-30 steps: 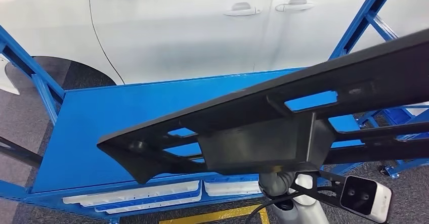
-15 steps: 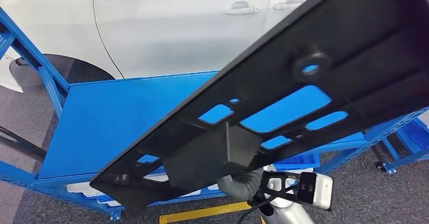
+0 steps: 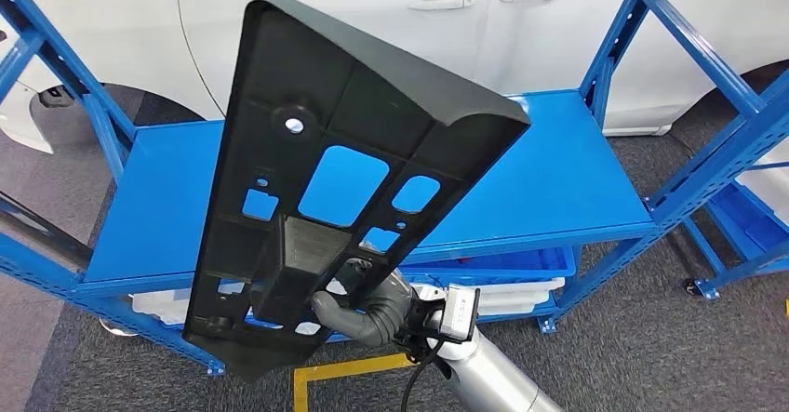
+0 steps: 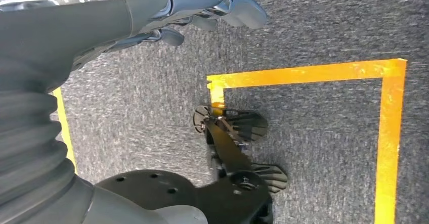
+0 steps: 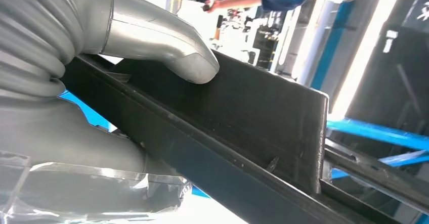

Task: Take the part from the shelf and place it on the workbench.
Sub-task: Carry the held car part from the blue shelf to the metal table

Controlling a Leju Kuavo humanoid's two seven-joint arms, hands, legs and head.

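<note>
Since the earlier picture, your big black part (image 3: 316, 166) swung from lying flat across the frame to standing nearly upright in the middle. Your right hand (image 3: 358, 312) gripped it low down, at the boxy bit, with the thumb (image 5: 172, 57) pressed on its edge. Your left hand (image 4: 202, 16) hung over the grey floor (image 4: 313, 27), holding nothing, fingers partly curled. You were carrying the part, I think. Next you needed to keep holding it up and turn back from the shelf.
</note>
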